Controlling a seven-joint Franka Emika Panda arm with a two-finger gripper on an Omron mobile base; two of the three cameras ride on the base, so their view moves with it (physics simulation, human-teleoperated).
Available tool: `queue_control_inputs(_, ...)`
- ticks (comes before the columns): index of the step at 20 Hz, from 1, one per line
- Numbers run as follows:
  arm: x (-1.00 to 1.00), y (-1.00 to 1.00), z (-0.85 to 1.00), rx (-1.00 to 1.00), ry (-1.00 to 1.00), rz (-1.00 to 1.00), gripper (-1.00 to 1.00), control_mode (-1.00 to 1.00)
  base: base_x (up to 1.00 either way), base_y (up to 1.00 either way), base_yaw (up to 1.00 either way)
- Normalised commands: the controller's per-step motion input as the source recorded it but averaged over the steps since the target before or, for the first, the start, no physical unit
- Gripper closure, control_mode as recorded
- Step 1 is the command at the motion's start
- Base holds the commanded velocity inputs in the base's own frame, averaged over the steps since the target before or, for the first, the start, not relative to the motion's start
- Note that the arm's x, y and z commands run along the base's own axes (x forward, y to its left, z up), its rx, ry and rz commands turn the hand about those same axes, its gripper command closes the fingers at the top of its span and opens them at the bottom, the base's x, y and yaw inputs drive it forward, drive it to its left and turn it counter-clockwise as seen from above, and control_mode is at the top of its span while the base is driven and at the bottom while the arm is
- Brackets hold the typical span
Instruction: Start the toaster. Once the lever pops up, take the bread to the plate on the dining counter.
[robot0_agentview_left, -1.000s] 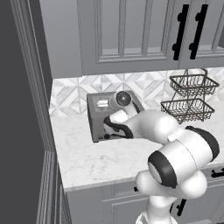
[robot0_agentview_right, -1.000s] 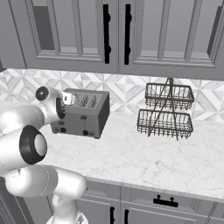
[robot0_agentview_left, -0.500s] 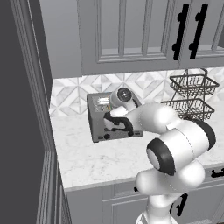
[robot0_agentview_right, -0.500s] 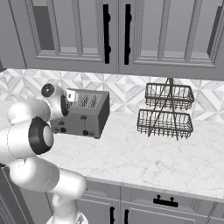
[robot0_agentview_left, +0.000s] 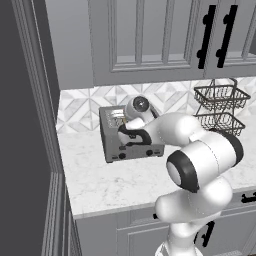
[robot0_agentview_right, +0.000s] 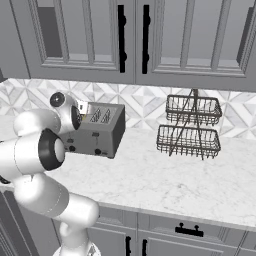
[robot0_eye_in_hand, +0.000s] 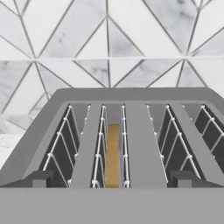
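Grey metal, boxy four-slot toaster (robot0_agentview_left: 127, 135) sits on the white grey-veined marble wall counter (robot0_agentview_left: 130, 185), back close to the patterned triangle-tile backsplash (robot0_agentview_right: 145, 102), near the counter's left end by the tall dark grey side panel (robot0_agentview_left: 30, 130). Front face with black knobs faces the room.

Hand view looks down along the toaster top (robot0_eye_in_hand: 131, 131): slots run away from the camera, wire guides in each. Golden-tan bread slice (robot0_eye_in_hand: 113, 155) stands edge-on, sunk in the second slot from the left; other slots look dark inside. In the left base view a bit of tan shows in the toaster top (robot0_agentview_left: 123, 120) beside the hand.

White Franka arm's hand is over the toaster's front edge, wrist above the slots. The two dark finger tips (robot0_eye_in_hand: 39, 178) sit at the bottom of the hand view, far apart, one at each side of the toaster's near edge, nothing between them: gripper (robot0_eye_in_hand: 111, 180) reads as spread wide, clamped on nothing. Can't tell whether the tips touch the toaster body. Left lever on the front shows low down, just below the hand, in the left base view; in the right base view the left lever is down, the right one up.

Black two-tier wire basket rack (robot0_agentview_right: 190, 127) stands on the same counter, well apart to the toaster's right. Grey panelled upper cabinets with black bar handles (robot0_agentview_right: 121, 37) hang above.
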Motion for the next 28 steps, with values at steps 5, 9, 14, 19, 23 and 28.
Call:
queue_control_inputs(5, 0.00, 0.00, -0.14, 0.00, 0.06, 0.00, -1.00, -1.00, 0.00, 0.00, 0.00)
queue_control_inputs(9, 0.00, 0.00, -0.06, 0.00, 0.08, 0.00, -1.00, -1.00, 0.00, 0.00, 0.00)
queue_control_inputs(14, 0.00, 0.00, 0.00, 0.00, 0.14, 0.00, -1.00, -1.00, 0.00, 0.00, 0.00)
queue_control_inputs(19, 0.00, 0.00, 0.00, 0.00, 0.17, 0.00, -1.00, -1.00, 0.00, 0.00, 0.00)
queue_control_inputs(23, 0.00, 0.00, 0.00, 0.00, 0.13, 0.00, -1.00, -1.00, 0.00, 0.00, 0.00)
queue_control_inputs(28, 0.00, 0.00, 0.00, 0.00, 0.02, 0.00, -1.00, -1.00, 0.00, 0.00, 0.00)
